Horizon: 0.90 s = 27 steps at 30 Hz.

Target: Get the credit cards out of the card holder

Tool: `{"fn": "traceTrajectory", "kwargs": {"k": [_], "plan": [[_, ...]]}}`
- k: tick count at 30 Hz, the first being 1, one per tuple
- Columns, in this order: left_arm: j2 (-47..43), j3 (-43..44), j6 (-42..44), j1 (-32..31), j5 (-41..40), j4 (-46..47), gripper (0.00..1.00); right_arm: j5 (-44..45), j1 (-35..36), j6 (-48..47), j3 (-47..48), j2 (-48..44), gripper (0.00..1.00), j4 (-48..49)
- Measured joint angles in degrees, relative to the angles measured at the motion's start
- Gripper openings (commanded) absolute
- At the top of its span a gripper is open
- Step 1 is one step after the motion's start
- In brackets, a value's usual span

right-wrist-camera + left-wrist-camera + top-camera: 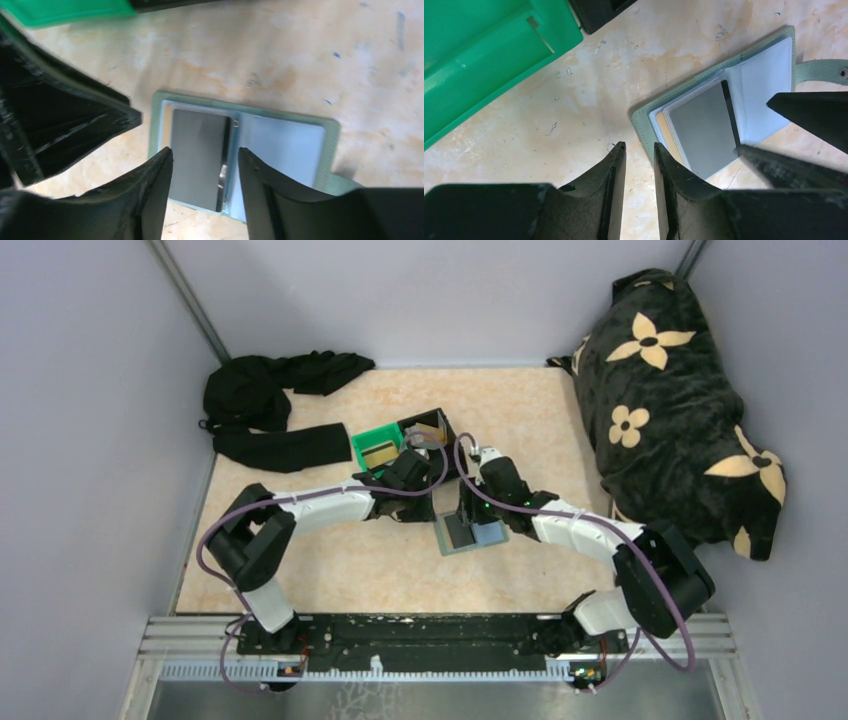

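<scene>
Hovering low over the card holder (764, 80) with the right gripper (205, 150): fingers (150, 195) spread well apart, nothing pinched between them, straddling the grey card (701, 132) in the left panel. Seen from the left wrist: one right fingertip at the grey card's near right corner, by the dark stripe along its right edge; touching or just above, cannot tell. Other fingertip over the clear sleeve of the right panel.

Hanging just left of the card holder with the left gripper (640, 147): fingers only narrowly parted, a thin slit between them, nothing in it, tips aimed at bare table (599, 90) beside the holder's left rim.

Lying flat and spread open near the middle of the table, both panels facing up, pale green rim all round, a strap (824, 72) with a snap hole sticking out from the outer edge of the right panel. Tucked under the grey card, a tan card (665, 135), only a sliver showing along the left side.

Farther out, past the left gripper: green bin (484, 55), with black bin (596, 12) just to its right. Inside the green bin, a tan-gold rectangle (378, 454), too small to identify. At the far left, a crumpled black cloth (265, 410); at the far right, a dark blanket (670, 400) with pale flowers.
</scene>
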Motion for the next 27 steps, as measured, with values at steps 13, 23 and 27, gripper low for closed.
{"fn": "traceTrajectory", "kwargs": {"k": [13, 23, 27], "plan": [[-1.1, 2.3, -4.8, -1.4, -1.8, -3.1, 0.62, 15.2, -6.3, 5.0, -0.7, -3.4, 0.0, -8.5], [-0.8, 4.1, -5.6, -4.3, -2.0, -3.5, 0.77, 19.6, -6.3, 7.4, -4.5, -1.4, 0.0, -11.3], [-0.3, 4.7, -6.3, -4.4, -2.7, -4.9, 0.74, 19.3, -6.3, 7.6, -4.8, -1.2, 0.0, -10.1]]}}
